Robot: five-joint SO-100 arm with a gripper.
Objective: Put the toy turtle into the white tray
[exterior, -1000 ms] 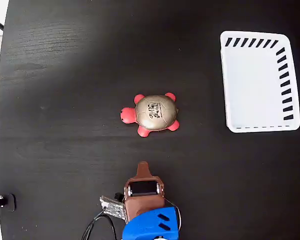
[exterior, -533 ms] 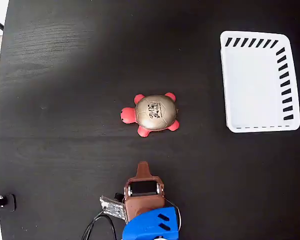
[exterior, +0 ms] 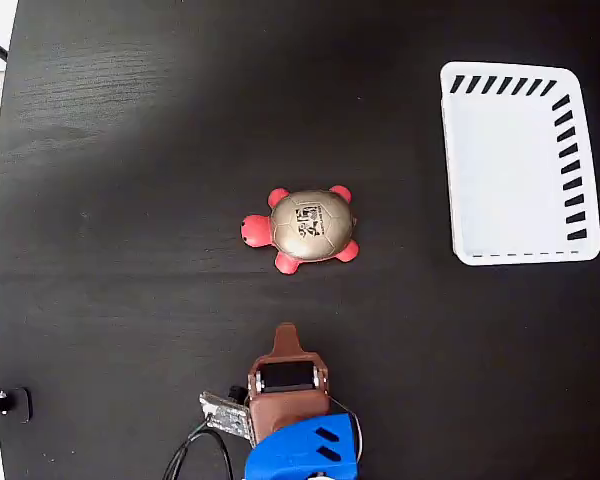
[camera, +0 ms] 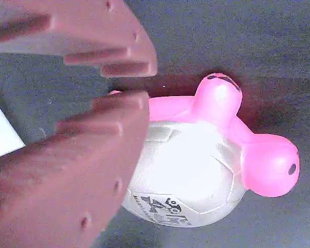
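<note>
Lying crosswise, toy turtle (exterior: 302, 229) (head left)

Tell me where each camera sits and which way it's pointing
Fixed view: overhead, looking straight down on the black table; the arm and claw enter from the bottom edge, the white tray lies at right.
Wrist view: rides on the arm, looking past the brown claw fingers at the tabletop.
Shared: the toy turtle, ungrasped.

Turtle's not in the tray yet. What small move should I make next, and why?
Probably ease the gripper forward and down toward the toy turtle. It holds nothing, sits short of the turtle, and the white tray on the right is empty.
</note>
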